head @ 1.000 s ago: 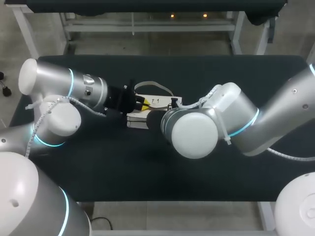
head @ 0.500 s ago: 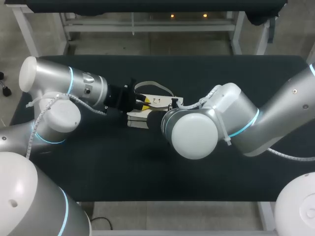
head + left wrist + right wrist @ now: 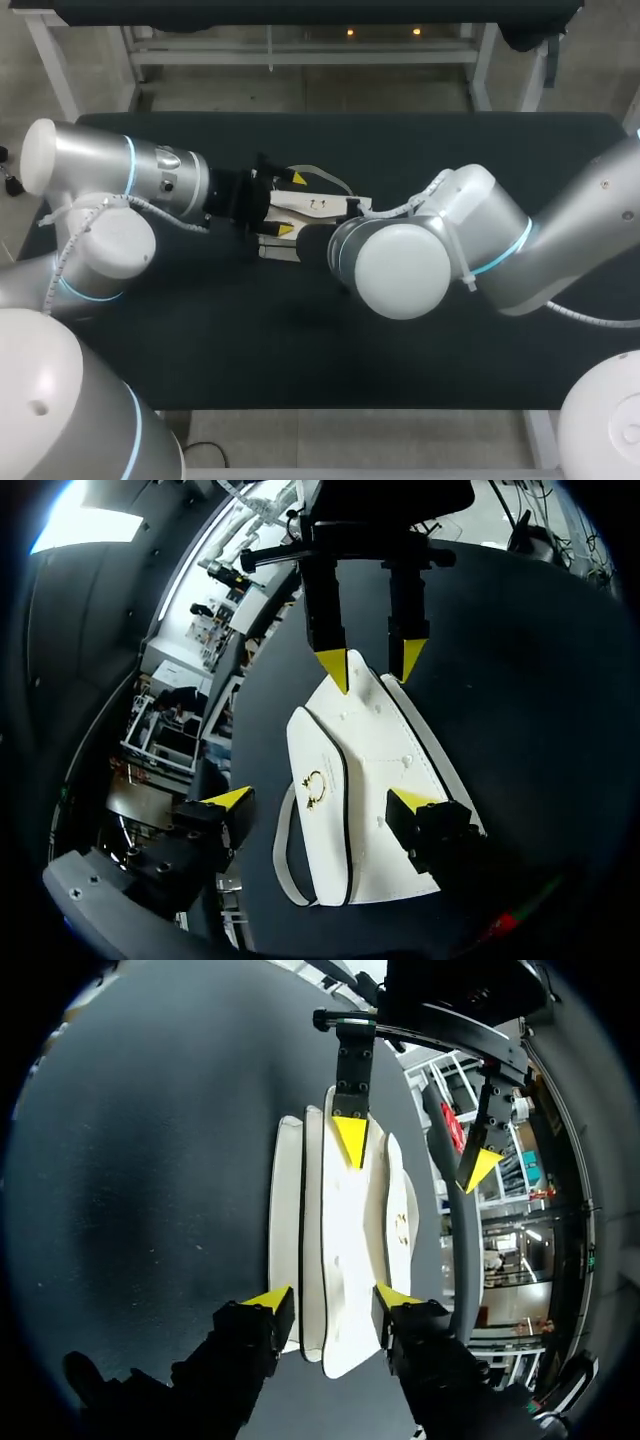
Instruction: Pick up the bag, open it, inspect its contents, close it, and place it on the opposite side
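Robot lab: twin arms (image 3: 110, 180), black table (image 3: 250, 350)

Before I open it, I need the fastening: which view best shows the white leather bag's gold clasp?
Left wrist view: the gold clasp faces the camera on the white leather bag's flap. The right wrist view sees it obliquely, small; in the head view it's too small to make out.

The middle of the surface (image 3: 250, 350) is crowded. The left end effector (image 3: 320, 800) stands open over one end of the white bag (image 3: 322, 205), and the right end effector (image 3: 332, 1298) clamps the other end, so only the bag's length separates them. The bulky right arm (image 3: 480, 250) hangs over the bag's right end. Bare surface lies along the near edge and at the far right, where a hand can pass.
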